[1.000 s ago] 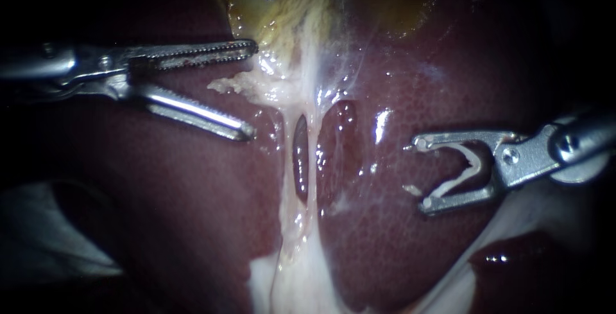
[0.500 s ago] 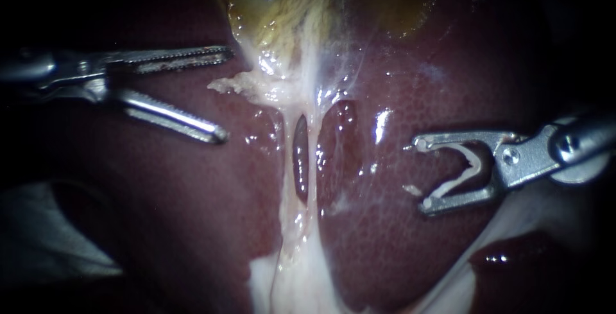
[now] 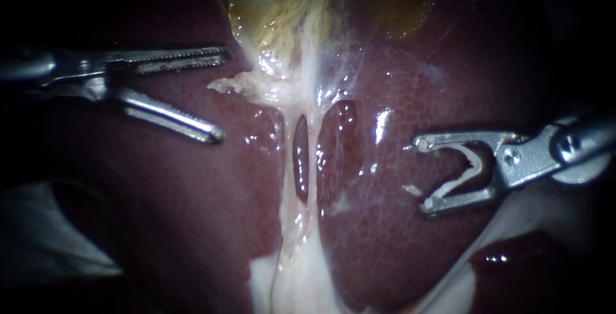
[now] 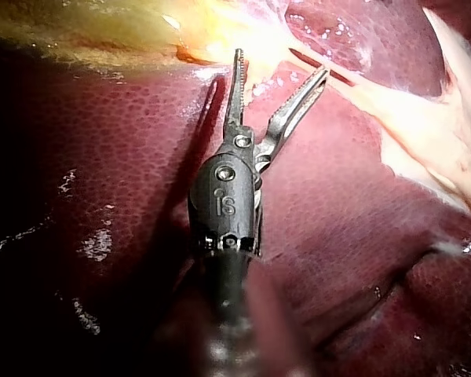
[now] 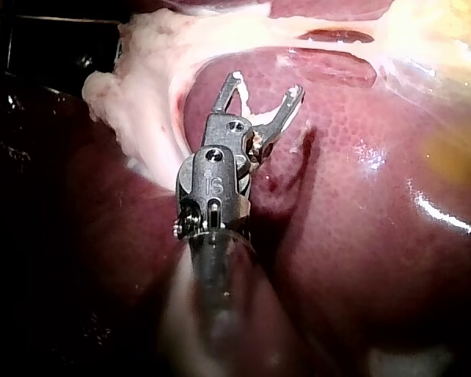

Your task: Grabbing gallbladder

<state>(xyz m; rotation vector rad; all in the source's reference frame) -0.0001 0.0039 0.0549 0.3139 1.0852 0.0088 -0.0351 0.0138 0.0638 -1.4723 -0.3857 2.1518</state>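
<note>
Our left tool (image 3: 224, 94) comes in from the left with its jaws spread wide and nothing between them. The toothed upper jaw lies level, and the smooth lower jaw angles down over the liver (image 3: 398, 243). Its tips stand just beside the gallbladder (image 3: 282, 6) without touching it. The gallbladder is the yellowish, glistening sac at the top middle of the endoscope view, between and above the two tools.

From the gallbladder's lower end a band of pale tissue (image 3: 308, 95) runs down the middle of the liver. A ragged white flap of it points towards the left tool. Lower down, the band splits around a dark slit (image 3: 300, 166).

In the left wrist view the left tool (image 4: 282, 63) is open in a V. The yellowish gallbladder (image 4: 102, 31) lies just ahead of its jaws and to one side, and the dark red liver (image 4: 102, 157) lies under the shaft.

Our right tool (image 3: 421, 176) enters from the right, well apart from the gallbladder. Its jaws are also wide, holding an open white clip, above the liver surface. The V-shaped clip sits inside them with its legs running out to the tips. The right wrist view shows the right tool (image 5: 267, 83) the same way, with pale tissue (image 5: 141, 102) beside and ahead of it.
</note>
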